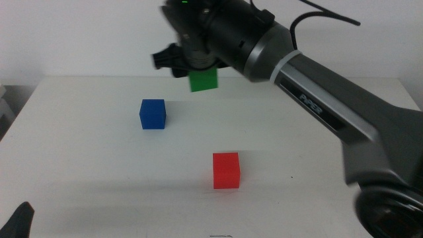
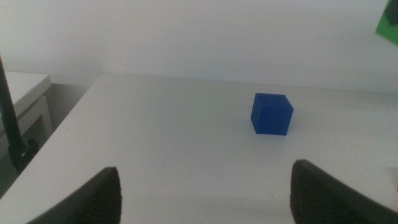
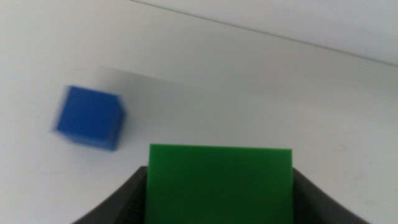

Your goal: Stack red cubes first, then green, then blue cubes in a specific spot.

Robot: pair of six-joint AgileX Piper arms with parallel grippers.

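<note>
Your right tool (image 1: 196,66) is gripping the small matte green cube (image 1: 203,80) between its two dark jaws, holding it up off the white tabletop (image 1: 86,172). In the right wrist view the green cube (image 3: 219,183) is filling the gap between the jaws, with bare tabletop showing beyond it. Take the small matte bright-red cube (image 1: 226,170) as your landmark: it is sitting alone on the tabletop with nothing on it, and the green cube is hanging well beyond it, towards the far edge and a little to its left in the middle view. The small matte dark-blue cube (image 1: 153,114) is resting on the tabletop, well apart from the red cube, farther back and to its left, and untouched.

Your left tool (image 1: 20,223) is waiting raised at the near left corner, well to the left of the red cube, its jaws standing wide apart and holding nothing; its wrist view is looking across at the blue cube (image 2: 272,114).

You appear to be in the second step, carrying green to red. The next move is calling for you to bring the green cube back over the red one, square its faces with the red cube's top, lower until they are touching, and only then let go
</note>
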